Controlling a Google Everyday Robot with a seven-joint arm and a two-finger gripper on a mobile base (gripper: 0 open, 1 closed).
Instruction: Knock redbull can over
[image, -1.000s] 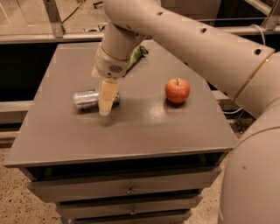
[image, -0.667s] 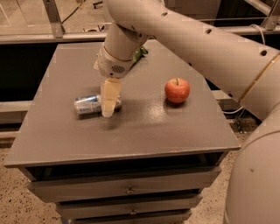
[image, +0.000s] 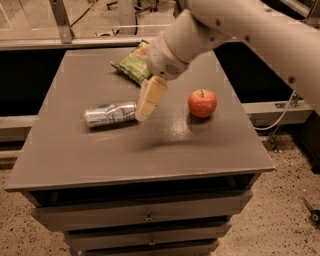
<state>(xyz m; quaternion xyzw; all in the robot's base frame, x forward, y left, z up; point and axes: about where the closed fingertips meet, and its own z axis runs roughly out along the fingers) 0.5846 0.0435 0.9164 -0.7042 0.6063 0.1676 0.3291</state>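
Observation:
The redbull can (image: 110, 114) lies on its side on the grey table (image: 150, 150), left of centre, its shiny top pointing left. It is silver with blue patches. My gripper (image: 144, 113) hangs from the white arm that reaches in from the upper right. Its cream fingers point down and left, with the tip just beside the can's right end and a little above the tabletop. It holds nothing that I can see.
A red apple (image: 202, 103) stands to the right of the gripper. A green snack bag (image: 133, 67) lies at the back of the table, partly behind the arm. Drawers (image: 145, 217) sit under the tabletop. The floor drops away on all sides.
The arm has swung up and to the right, away from the can. The can lies on its side, as before, in much the same spot.

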